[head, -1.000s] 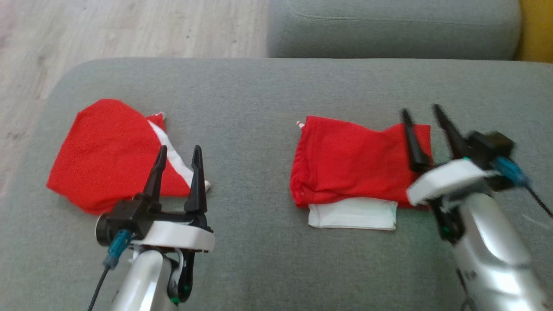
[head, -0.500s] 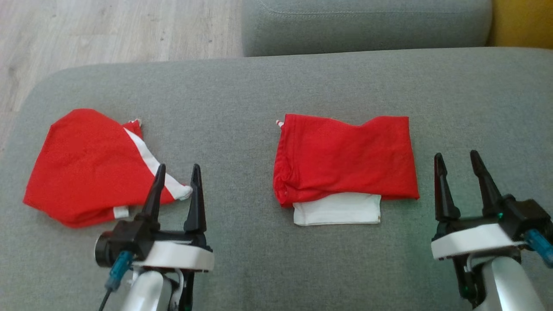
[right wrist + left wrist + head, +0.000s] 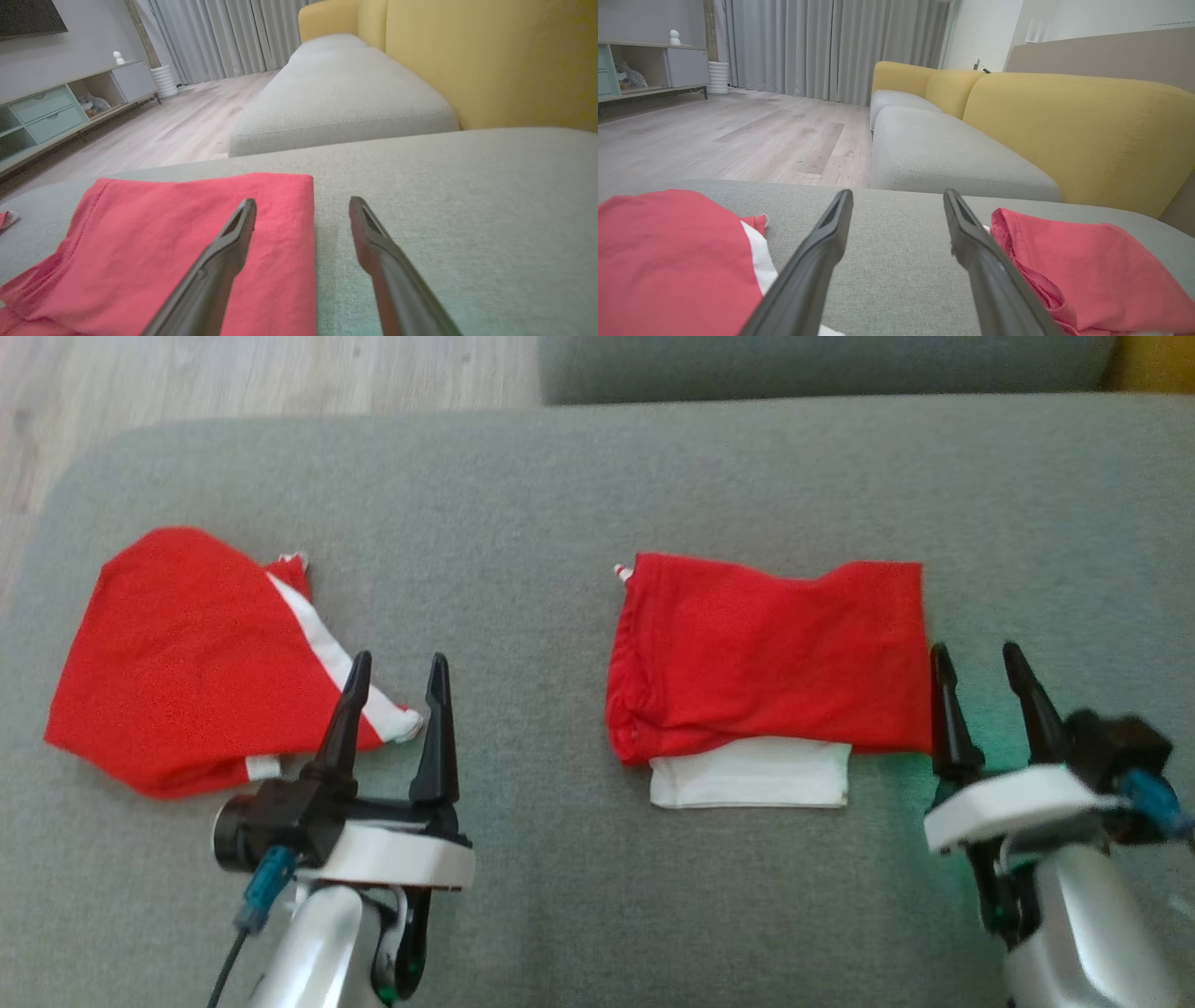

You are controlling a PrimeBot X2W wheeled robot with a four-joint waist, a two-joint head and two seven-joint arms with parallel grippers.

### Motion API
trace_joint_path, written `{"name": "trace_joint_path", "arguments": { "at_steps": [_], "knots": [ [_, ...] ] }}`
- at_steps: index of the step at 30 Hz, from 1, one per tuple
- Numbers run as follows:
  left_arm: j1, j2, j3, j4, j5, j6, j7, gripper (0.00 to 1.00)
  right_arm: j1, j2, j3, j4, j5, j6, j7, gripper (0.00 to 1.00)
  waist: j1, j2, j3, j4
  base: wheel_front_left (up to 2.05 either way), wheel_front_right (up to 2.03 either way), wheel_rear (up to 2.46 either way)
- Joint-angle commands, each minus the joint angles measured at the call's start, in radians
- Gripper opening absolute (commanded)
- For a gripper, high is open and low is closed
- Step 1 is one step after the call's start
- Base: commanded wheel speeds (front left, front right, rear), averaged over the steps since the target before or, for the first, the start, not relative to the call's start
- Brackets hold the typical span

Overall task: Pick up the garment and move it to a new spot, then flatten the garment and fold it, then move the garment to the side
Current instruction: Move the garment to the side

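While looking down from the head, find the left gripper point(image 3: 400, 663) at lower left, fingers spread wide, pinching nothing, tips over bare fabric just right of the loosely bunched red garment point(image 3: 187, 653). Find the right gripper point(image 3: 975, 651) at lower right, likewise spread and empty, its left fingertip at the right edge of the folded red garment point(image 3: 775, 653) in mid-frame. From the right wrist, see that finger over the red hem and the other over bare seat; cannot tell whether either touches.

Beneath both, a broad grey cushion point(image 3: 560, 476) with a rounded upper-left corner and fine woven nap. Beyond it, a second grey seat cushion point(image 3: 948, 158) with a stitched edge, yellow backrests point(image 3: 1087, 126), pale wood-plank floor point(image 3: 233, 373), grey pleated curtains point(image 3: 831, 46) at upper centre of the left wrist view, and a low sideboard point(image 3: 46, 112) with mint drawers at far left of the right wrist view.

Soft matte red knit on both garments: folded one roughly rectangular, gathered at its left edge, with a white layer point(image 3: 752, 775) peeking out below; bunched one rounded, crossed by a white stripe point(image 3: 313, 635).

Pale glossy forearms rising from the bottom edge, left forearm point(image 3: 317, 952) and right forearm point(image 3: 1083, 933), dark tapered fingers pointing up the frame.
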Motion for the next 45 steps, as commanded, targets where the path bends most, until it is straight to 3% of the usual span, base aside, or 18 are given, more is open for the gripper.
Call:
{"name": "trace_joint_path", "arguments": {
  "at_steps": [1, 15, 16, 17, 18, 26, 33, 39, 45],
  "knots": [
    [-0.041, 0.004, 0.021, -0.028, -0.001, -0.002, -0.009, 1.0, -0.052, -0.007, 0.015, -0.007, 0.012, -0.001, 0.011, 1.0, -0.0001, 0.0, 0.027, 0.019, 0.0, 0.0, 0.0],
    [-0.092, 0.004, -0.002, -0.011, -0.015, -0.004, -0.009, 1.0, -0.174, -0.041, 0.069, 0.262, 0.09, -0.001, 0.174, 1.0, -0.0001, 0.0, 0.087, 0.071, 0.0, 0.0, 0.0],
    [-0.093, 0.004, -0.002, -0.01, -0.015, -0.004, -0.009, 1.0, -0.177, -0.044, 0.079, 0.276, 0.095, -0.001, 0.182, 0.91, -0.0001, 0.0, 0.086, 0.072, 0.0, 0.0, 0.0],
    [-0.095, 0.004, -0.002, -0.008, -0.015, -0.004, -0.009, 1.0, -0.181, -0.048, 0.088, 0.286, 0.099, -0.001, 0.185, 0.37, -0.0001, 0.0, 0.085, 0.073, 0.0, 0.0, 0.0],
    [-0.095, 0.004, -0.002, -0.006, -0.016, -0.003, -0.009, 1.0, -0.185, -0.052, 0.094, 0.293, 0.103, -0.001, 0.183, 0.0, -0.0001, 0.0, 0.082, 0.072, 0.0, 0.0, 0.0],
    [-0.088, 0.004, -0.005, -0.002, -0.016, -0.001, -0.009, 1.0, -0.213, -0.118, 0.183, 0.294, 0.067, -0.001, 0.137, 0.0, -0.0001, 0.0, 0.034, 0.039, 0.0, 0.0, 0.0],
    [-0.08, 0.004, -0.001, -0.01, -0.011, 0.001, -0.009, 1.0, -0.23, -0.236, 0.29, 0.225, 0.017, -0.001, 0.164, 0.0, -0.0001, 0.0, 0.009, -0.022, 0.0, 0.0, 0.0],
    [-0.091, 0.004, 0.003, -0.019, -0.004, -0.001, -0.009, 1.0, -0.238, -0.424, 0.363, 0.157, 0.034, -0.001, 0.215, 0.0, -0.0001, 0.0, 0.039, -0.055, 0.0, 0.0, 0.0],
    [-0.122, 0.004, 0.01, -0.036, 0.005, -0.01, -0.009, 1.0, -0.271, -0.635, 0.343, 0.185, 0.017, -0.001, 0.211, 0.0, -0.0001, 0.0, 0.116, -0.065, 0.0, 0.0, 0.0]
  ]
}}
